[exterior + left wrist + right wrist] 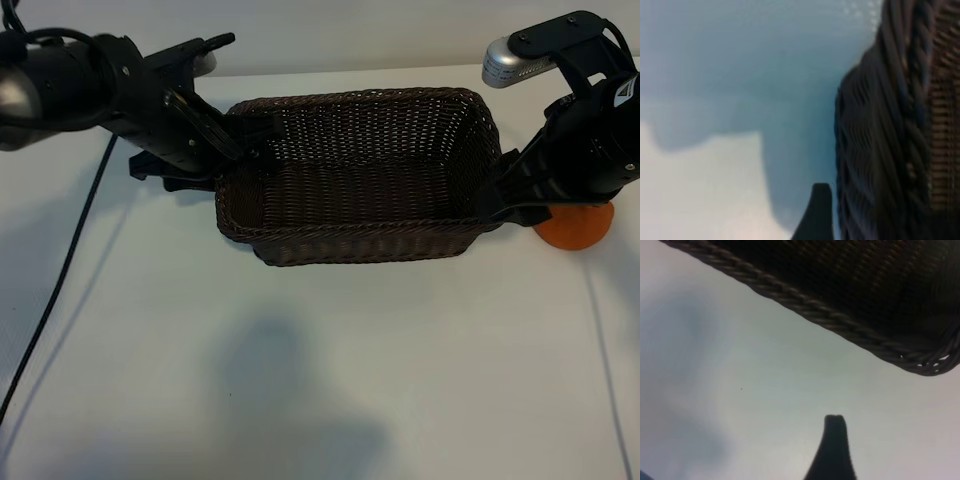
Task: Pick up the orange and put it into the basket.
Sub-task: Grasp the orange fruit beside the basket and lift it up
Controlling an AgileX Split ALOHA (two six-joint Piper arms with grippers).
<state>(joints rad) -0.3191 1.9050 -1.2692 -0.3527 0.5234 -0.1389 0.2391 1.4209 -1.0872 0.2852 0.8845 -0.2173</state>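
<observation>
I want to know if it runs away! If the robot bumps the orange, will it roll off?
Probably a little. The orange looks round and sits on the flat white table, so a nudge could set it rolling. The basket beside it might stop it on that side. Its skin looks firm, so it likely won't squash.

Basket (360,240) mid-table, orange (575,230) beside it
</observation>
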